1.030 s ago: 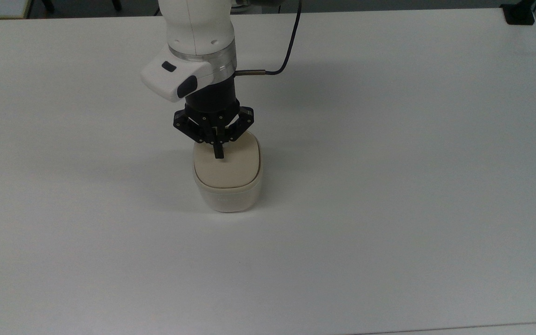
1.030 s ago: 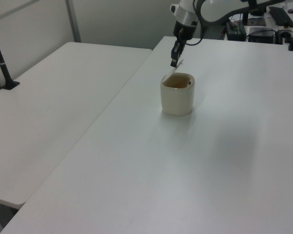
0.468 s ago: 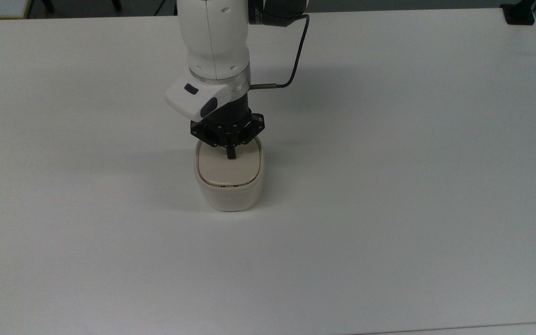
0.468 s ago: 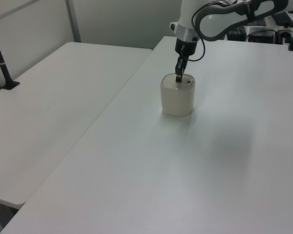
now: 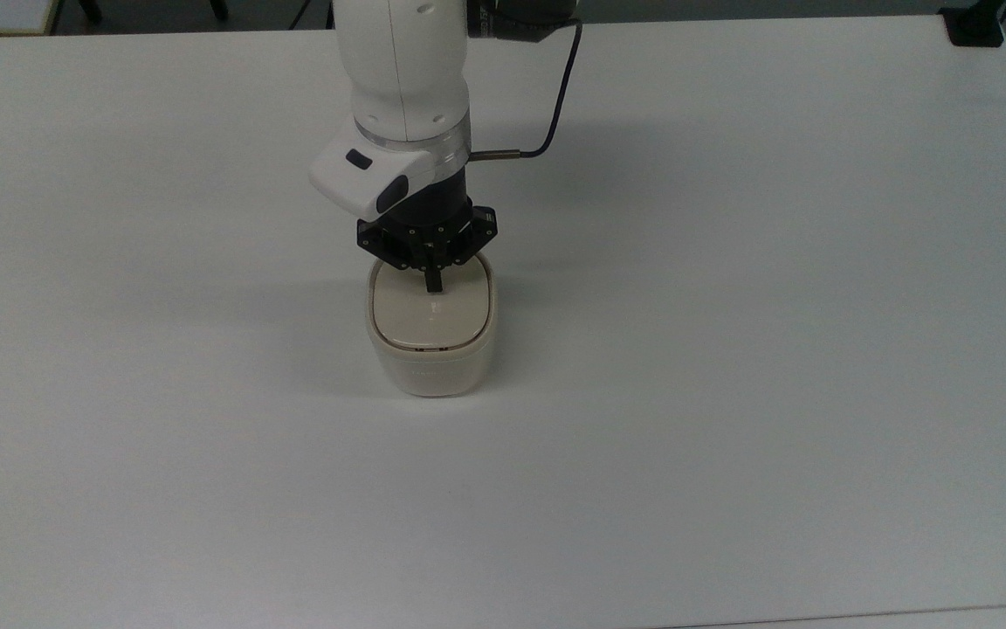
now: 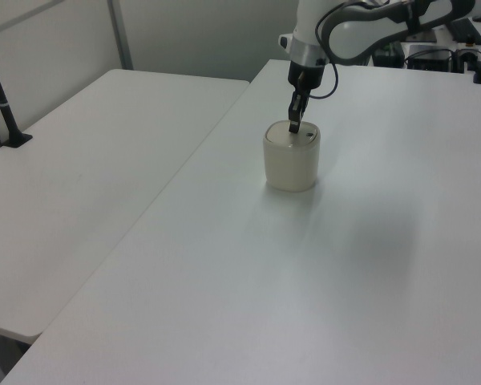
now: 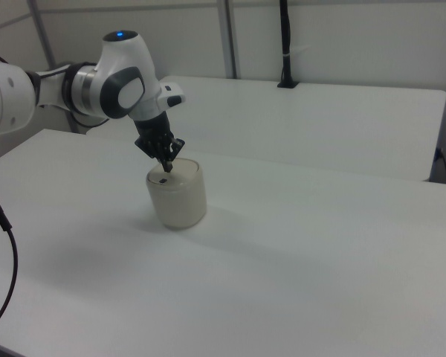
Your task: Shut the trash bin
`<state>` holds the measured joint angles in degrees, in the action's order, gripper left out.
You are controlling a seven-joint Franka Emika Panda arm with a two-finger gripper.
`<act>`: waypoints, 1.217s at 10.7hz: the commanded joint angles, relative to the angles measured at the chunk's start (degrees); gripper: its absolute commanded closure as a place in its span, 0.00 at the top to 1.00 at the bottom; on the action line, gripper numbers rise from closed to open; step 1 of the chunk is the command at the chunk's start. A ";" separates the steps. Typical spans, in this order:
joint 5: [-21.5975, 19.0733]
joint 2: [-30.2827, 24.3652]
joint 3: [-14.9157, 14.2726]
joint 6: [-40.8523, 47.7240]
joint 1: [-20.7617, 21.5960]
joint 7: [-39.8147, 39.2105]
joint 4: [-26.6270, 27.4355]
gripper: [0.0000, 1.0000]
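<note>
The trash bin [image 5: 430, 336] is standing on the white table [image 5: 730, 349], its beige lid [image 5: 430, 315] lying flat inside the rim. The tool [image 5: 433, 285], fingers pinched together on nothing, is pointing down at the lid's far part, at or just above its surface. Closing is looking essentially finished; only withdrawing appears to be left.

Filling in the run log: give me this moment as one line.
gripper: shut, tips on lid | trash bin: upright on table | lid: down flat | step: pressing lid closed
</note>
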<state>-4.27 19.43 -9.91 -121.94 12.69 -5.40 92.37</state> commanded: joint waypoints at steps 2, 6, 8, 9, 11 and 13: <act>5.22 -9.65 0.33 17.04 -1.87 2.41 1.50 0.45; 6.03 -16.24 0.33 22.09 -4.50 2.42 3.16 1.00; 5.94 -18.19 0.42 23.05 -5.91 1.37 3.78 1.00; 5.77 -18.72 0.42 24.89 -6.27 1.10 3.96 1.00; 5.77 -20.30 0.16 25.61 -6.71 1.45 4.22 1.00; 5.77 -20.39 0.16 25.61 -6.97 1.97 4.13 1.00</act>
